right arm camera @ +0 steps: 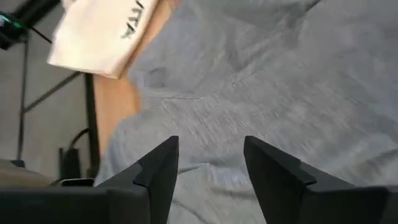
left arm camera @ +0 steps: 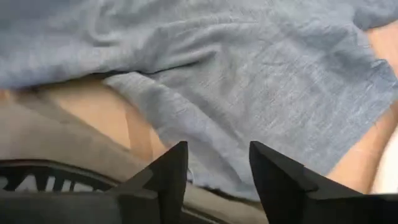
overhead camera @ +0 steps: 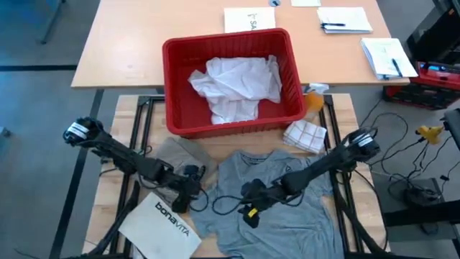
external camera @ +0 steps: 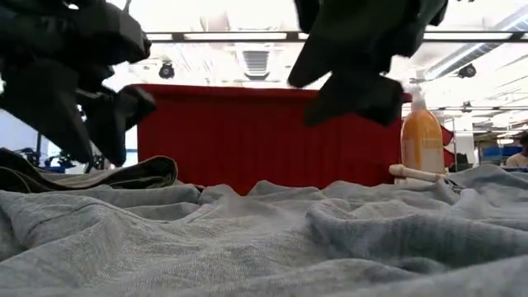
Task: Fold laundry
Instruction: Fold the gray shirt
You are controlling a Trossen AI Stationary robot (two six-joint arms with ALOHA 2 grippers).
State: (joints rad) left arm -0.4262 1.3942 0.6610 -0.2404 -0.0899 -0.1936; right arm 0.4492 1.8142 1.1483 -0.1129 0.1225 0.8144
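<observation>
A grey T-shirt (overhead camera: 277, 201) lies spread and wrinkled on the near part of the table. A khaki-tan piece (overhead camera: 178, 152) lies at its left. A white shirt (overhead camera: 237, 85) sits crumpled in a red basket (overhead camera: 180, 108). My left gripper (overhead camera: 192, 188) (left arm camera: 217, 149) is open over the T-shirt's left sleeve edge (left arm camera: 186, 118). My right gripper (overhead camera: 251, 196) (right arm camera: 211, 143) is open over the shirt's middle. In the low view both grippers hang above the cloth, clear of it.
A stiff white "bonavita" bag (overhead camera: 162, 226) lies at the near left, beside the T-shirt. A folded checked cloth (overhead camera: 305, 135) and an orange bottle (overhead camera: 314, 99) stand right of the basket. Papers (overhead camera: 345, 18) lie on the far desk.
</observation>
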